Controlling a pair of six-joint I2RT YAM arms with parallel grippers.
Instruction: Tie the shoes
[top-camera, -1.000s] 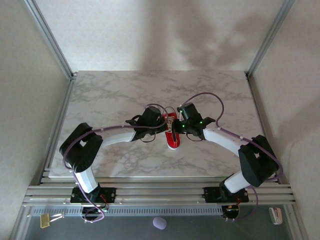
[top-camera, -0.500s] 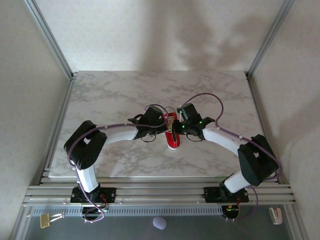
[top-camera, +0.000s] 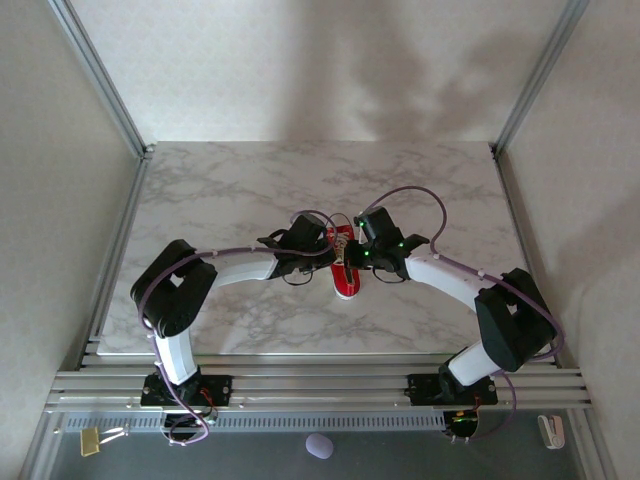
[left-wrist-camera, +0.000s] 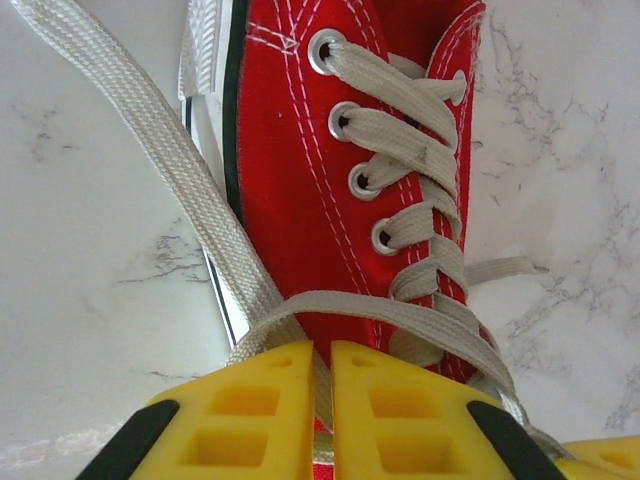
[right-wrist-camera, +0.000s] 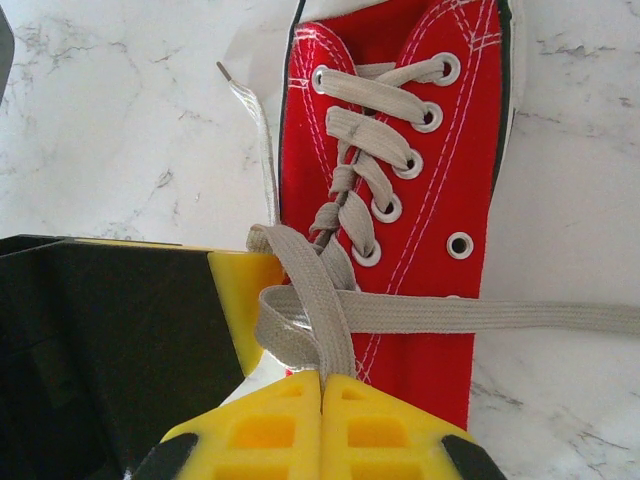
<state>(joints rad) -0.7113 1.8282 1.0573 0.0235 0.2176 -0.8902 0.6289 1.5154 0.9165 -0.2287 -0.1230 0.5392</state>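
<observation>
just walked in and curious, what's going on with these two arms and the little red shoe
Two robot arms are tying a small red sneaker on the marble table. The right gripper is pinched shut on one strand of the white laces. The left gripper has another strand between its nearly closed fingers. The strands cross over the top of the shoe, but no bow is formed yet.

We look down on a white marble-patterned tabletop (top-camera: 220, 190) veined in grey, boxed in by plain pale panels. The back wall (top-camera: 320, 60) at 12 o'clock carries soft, blurred shadows. One aluminium post (top-camera: 100, 75) slants up at 10 o'clock and a second post (top-camera: 540, 75) at 2 o'clock. Ribbed aluminium rails (top-camera: 320, 385) span the 6 o'clock edge. The light is even and diffuse.
</observation>
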